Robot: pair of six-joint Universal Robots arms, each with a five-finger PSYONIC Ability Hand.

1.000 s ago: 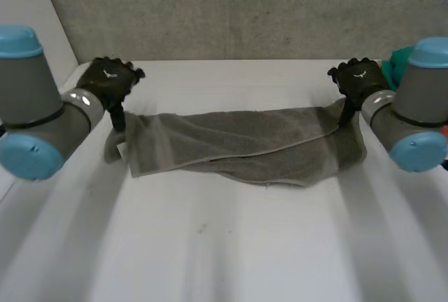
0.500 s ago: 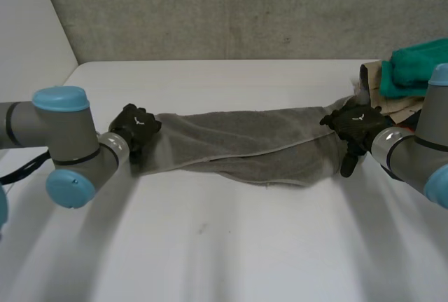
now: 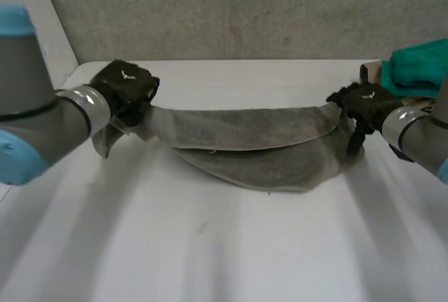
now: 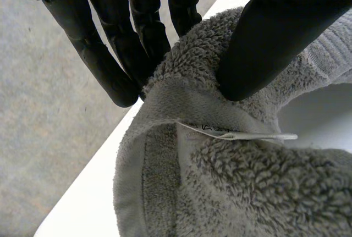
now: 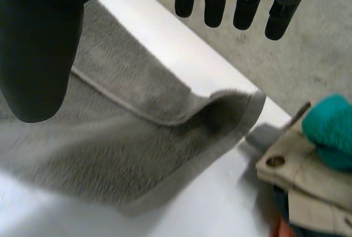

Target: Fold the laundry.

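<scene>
The grey terry towel (image 3: 252, 144) lies stretched across the white table (image 3: 231, 246) between both hands. The left hand (image 3: 124, 86) pinches the towel's left end between thumb and fingers (image 4: 137, 33). The right hand (image 3: 364, 102) hovers at the right end, its fingers (image 5: 247, 0) straight and grasping nothing, beside a teal cloth (image 3: 416, 67).

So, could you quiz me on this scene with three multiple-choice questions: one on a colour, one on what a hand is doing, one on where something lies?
1. The towel is: A white; B grey; C red.
2. The left hand is: A open above the towel; B shut on nothing; C pinching the towel's end.
3. The teal cloth lies: A just beyond the right hand; B on the towel's middle; C under the left hand.
Answers: B, grey pile throughout; C, thumb presses towel against fingers; A, it sits past the right hand.
</scene>
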